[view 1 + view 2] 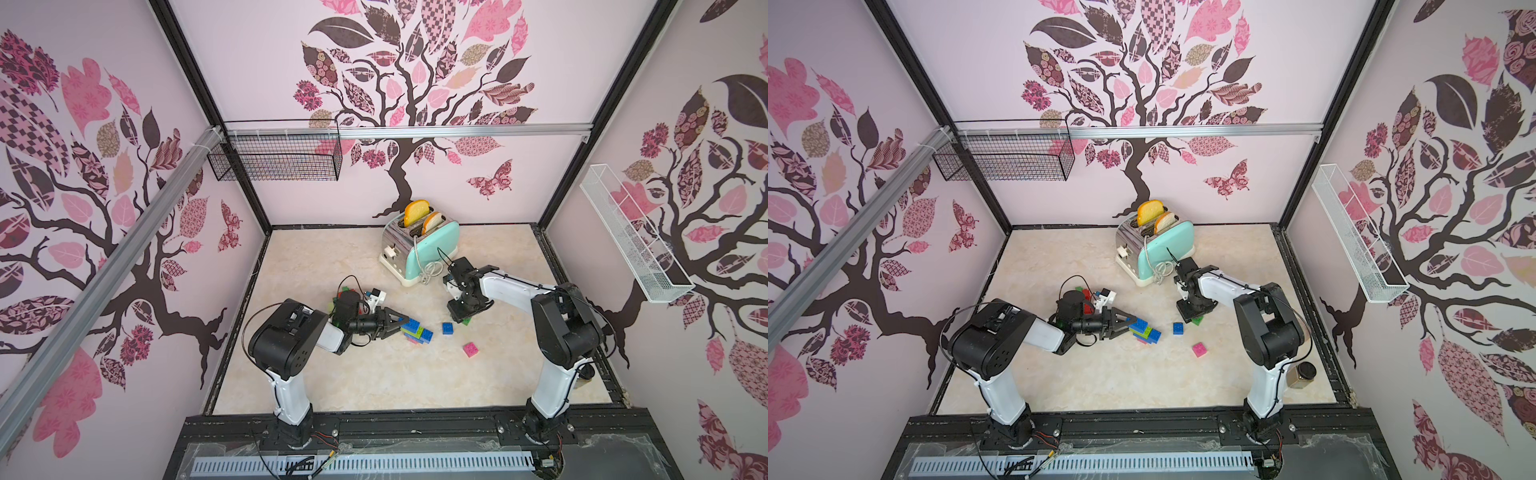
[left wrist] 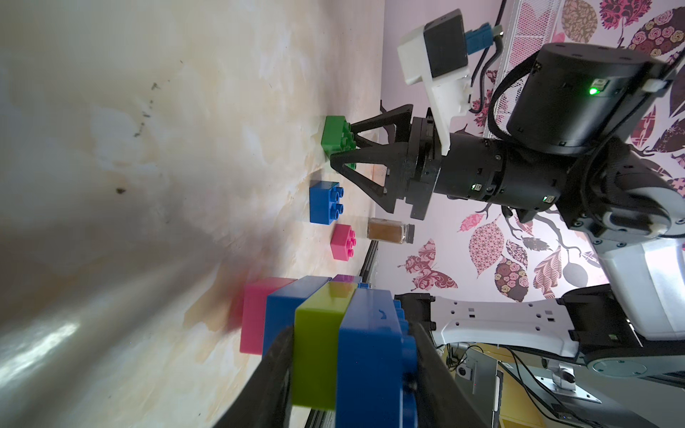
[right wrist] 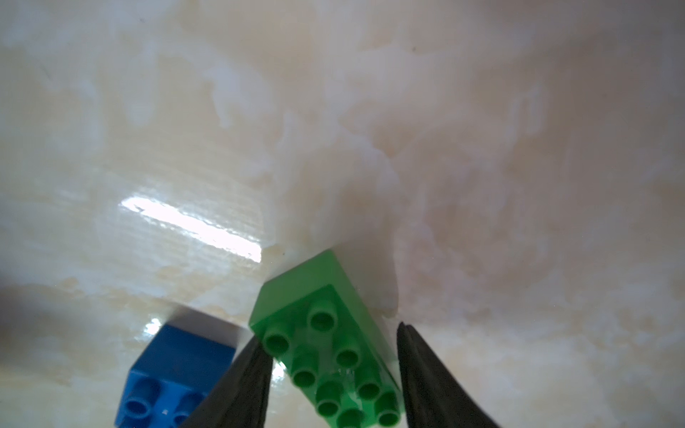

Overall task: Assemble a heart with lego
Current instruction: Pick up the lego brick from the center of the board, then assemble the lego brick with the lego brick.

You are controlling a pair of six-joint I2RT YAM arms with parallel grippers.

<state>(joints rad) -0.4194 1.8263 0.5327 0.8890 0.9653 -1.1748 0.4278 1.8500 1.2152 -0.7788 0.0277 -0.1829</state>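
Note:
My left gripper [image 1: 405, 322] [image 2: 352, 333] is shut on a lego stack [image 1: 417, 332] [image 2: 322, 315] of blue, lime and pink bricks near the table's middle. My right gripper [image 1: 464, 316] [image 3: 330, 333] points straight down and is closing on a green 2x4 brick [image 3: 326, 344] [image 2: 335, 137] lying on the table, one finger on each long side. A blue 2x2 brick [image 1: 447, 328] [image 2: 326, 202] lies between the two grippers. Nearer the front lies a pink 2x2 brick [image 1: 471, 349] [image 2: 343, 241]. In both top views the right gripper's body hides most of the green brick [image 1: 1198, 320].
A mint and chrome toaster [image 1: 432, 249] with two bread slices stands at the back, its cord trailing beside my right wrist. Loose green and red bricks [image 1: 1086, 295] lie behind my left wrist. A spice jar [image 1: 1302, 376] stands by the right arm's base. Wire baskets hang on the walls.

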